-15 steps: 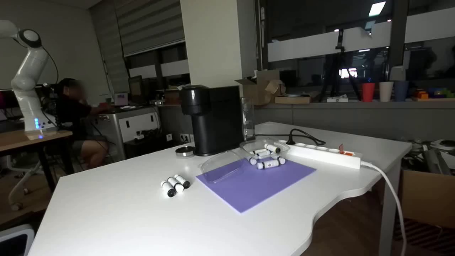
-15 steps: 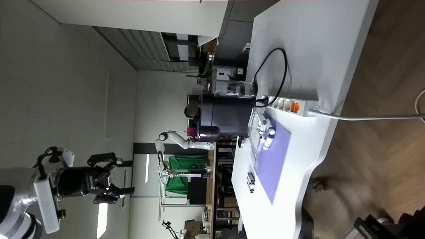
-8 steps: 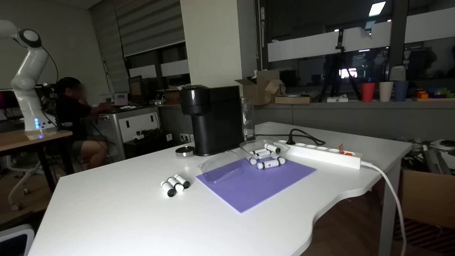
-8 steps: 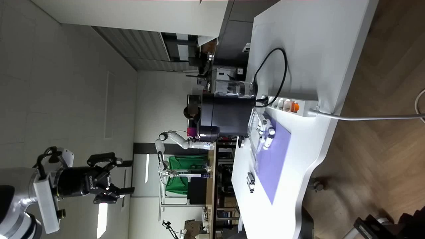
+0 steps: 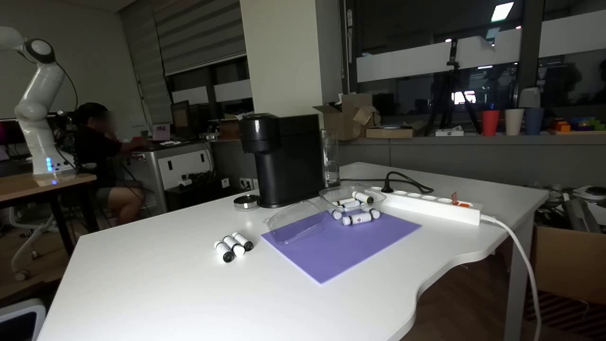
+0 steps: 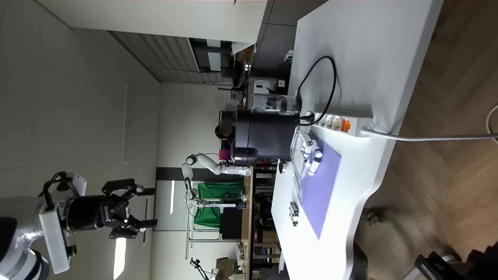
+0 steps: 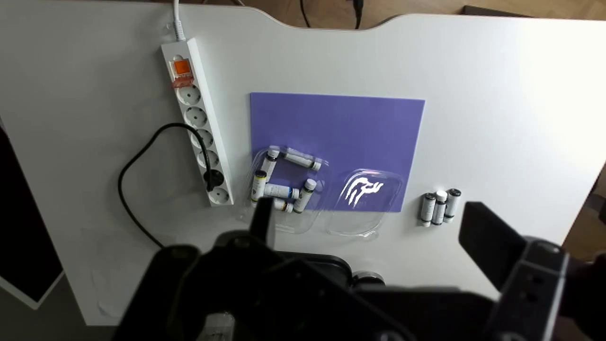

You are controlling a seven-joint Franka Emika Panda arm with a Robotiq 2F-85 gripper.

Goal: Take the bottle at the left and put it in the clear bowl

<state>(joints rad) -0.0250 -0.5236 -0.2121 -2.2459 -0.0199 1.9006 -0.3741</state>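
White bottle (image 5: 223,251) among three, apparently well below the spread gripper (image 6: 151,207).

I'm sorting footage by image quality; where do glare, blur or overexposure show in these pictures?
In the wrist view, white glare streaks the clear lid-like piece beside the clear bowl, and the pincer looks dark and out of focus; in an exterior view, the white table is washed out towards the picture's bottom.

Behind the white desk (image 5: 165,289) we see a pale pillar (image 5: 284,61), dark windows (image 5: 402,28) and a striped blind (image 5: 201,38); beneath it we see a herringbone floor (image 6: 439,175); beyond and above it, a strip light (image 6: 120,257) glows.
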